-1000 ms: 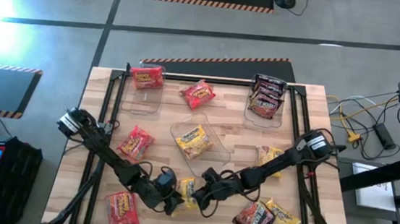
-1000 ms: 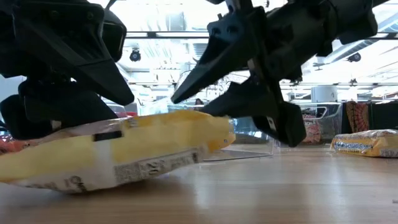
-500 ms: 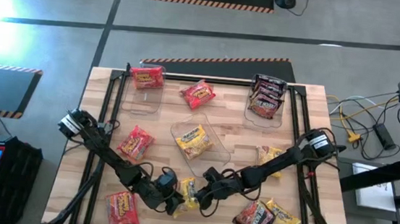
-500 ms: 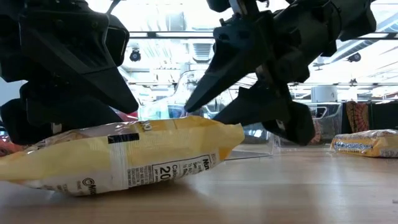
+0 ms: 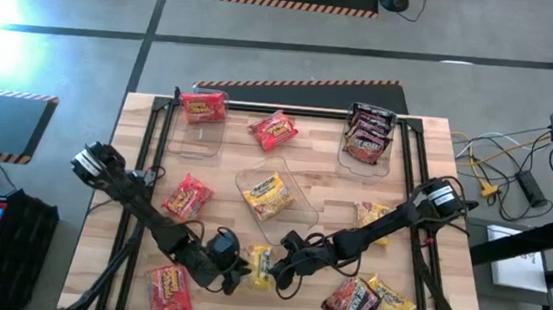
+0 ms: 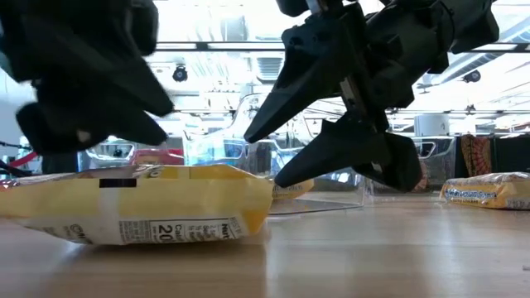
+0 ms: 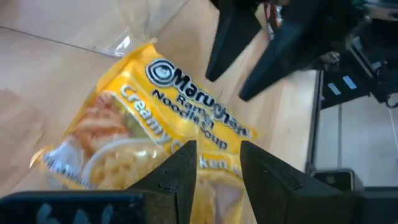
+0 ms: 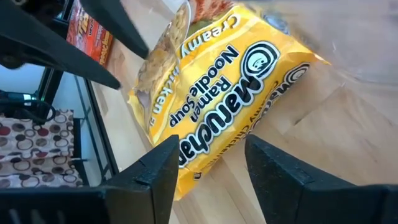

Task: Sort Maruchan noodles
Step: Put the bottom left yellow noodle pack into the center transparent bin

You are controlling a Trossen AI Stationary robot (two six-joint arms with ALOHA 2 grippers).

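yellow packet [image 5: 259, 266] flat near desk's front edge | my left gripper [image 5: 233, 275] part open above one end | right gripper [image 5: 272, 272] released, beside other end

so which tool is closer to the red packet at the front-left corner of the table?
Left. The left tool sits just right of that red packet, at the yellow packet. The right tool is beyond the yellow packet, farther away.

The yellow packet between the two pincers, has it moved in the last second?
Yes. In the low view the yellow packet has slid left and dropped flat onto the table, away from the right pincer.
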